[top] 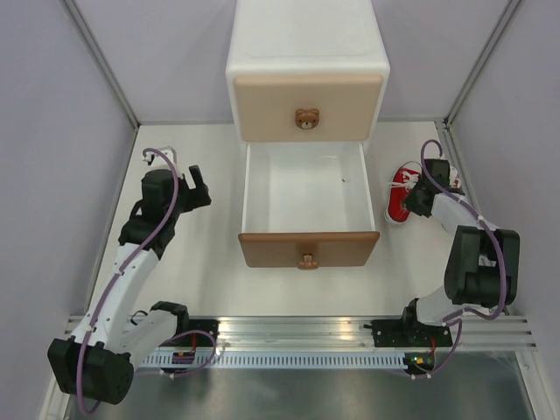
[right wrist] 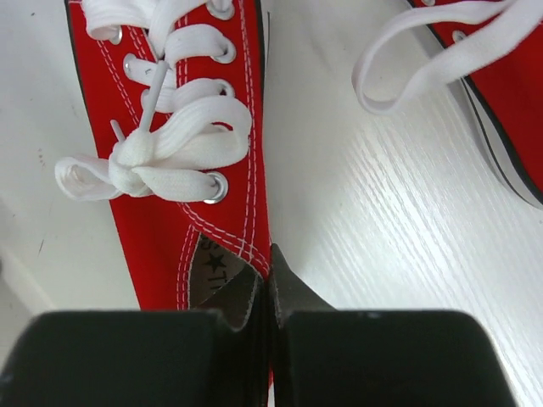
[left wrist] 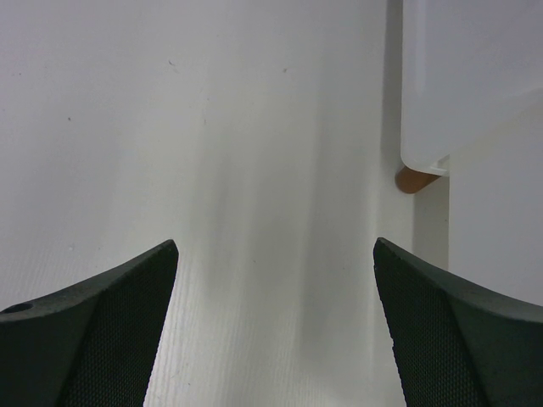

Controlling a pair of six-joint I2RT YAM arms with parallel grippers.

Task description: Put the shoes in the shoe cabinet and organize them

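The white shoe cabinet (top: 306,39) stands at the back; its upper beige drawer (top: 306,103) is shut, its lower brown-fronted drawer (top: 306,188) is pulled out and holds nothing. A red sneaker (top: 402,191) lies on the table right of that drawer. My right gripper (top: 423,194) is shut on the side wall of the red sneaker (right wrist: 182,144) at its opening. A second red sneaker (right wrist: 501,102) shows at the right edge of the right wrist view. My left gripper (top: 197,185) is open and empty left of the drawer, over bare table (left wrist: 276,322). The orange pair is out of view.
Grey walls close in the white table on the left, right and back. A brown cabinet leg (left wrist: 414,179) shows in the left wrist view under the cabinet's white corner. A metal rail (top: 297,332) carries both arm bases at the near edge.
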